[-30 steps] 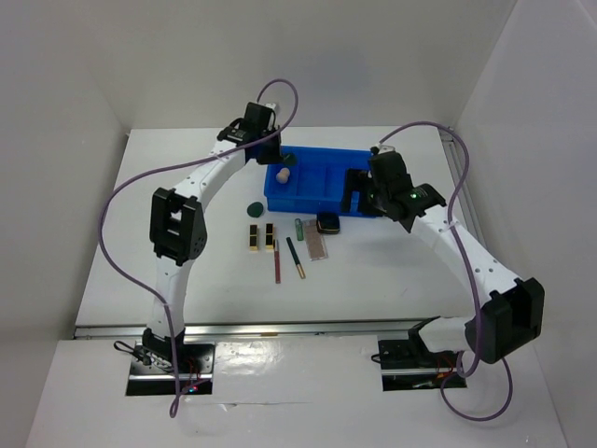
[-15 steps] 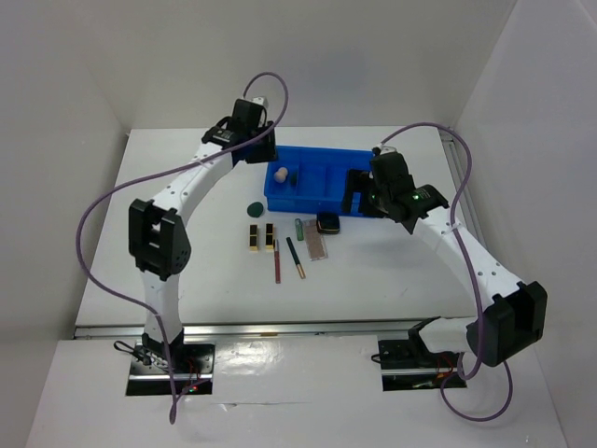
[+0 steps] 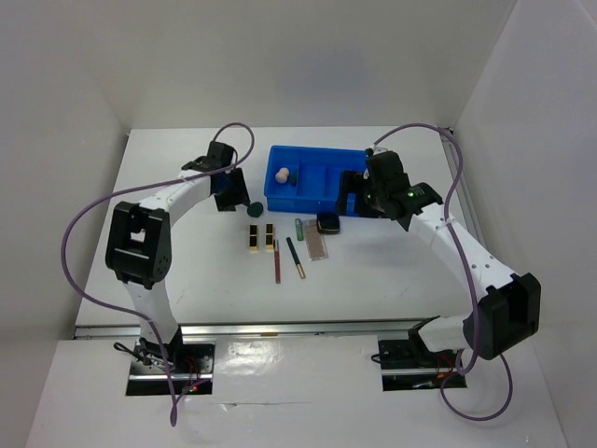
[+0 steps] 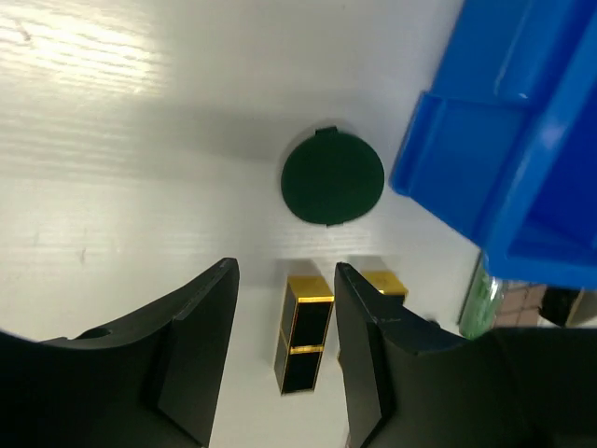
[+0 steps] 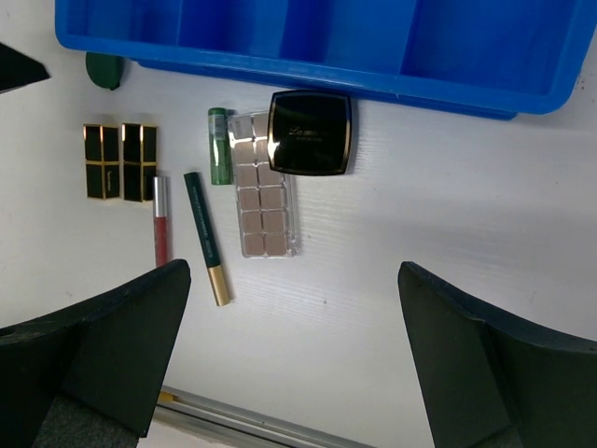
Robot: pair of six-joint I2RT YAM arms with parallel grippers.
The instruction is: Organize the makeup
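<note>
Eight pieces of makeup lie loose on the desk (image 3: 187, 271) in front of the blue bin (image 3: 326, 198), while the peach egg sponge (image 3: 281, 174) sits in the bin's left compartment. Beside it is a small dark shape, possibly a second sponge, though it is too small to tell.

The left end effector (image 4: 283, 269) hangs with its jaws partly apart and nothing between them. The flat dark green sponge (image 4: 332, 180) lies just ahead of its fingertips, close to the bin's corner. The two black-gold lipsticks (image 4: 308, 331) sit side by side near its fingers.

The right end effector (image 5: 294, 269) is spread wide and empty above the other group. There the black square compact (image 5: 311, 132) overlaps the top of the pinkish palette (image 5: 266, 210), with the green tube (image 5: 217, 145) just beside it and the two thin pencils (image 5: 205, 238) to the left.

The green sponge looks like the next pick, and it is risky. It lies low and thin, so the fingers could skate over it or press it flat. A reach slightly to the right could clip the bin's wall. A descent from where the end effector hangs now would land beside the sponge, clear of the lipsticks. On the right, lifting the compact may drag the pinkish palette with it, since the two are in contact.
</note>
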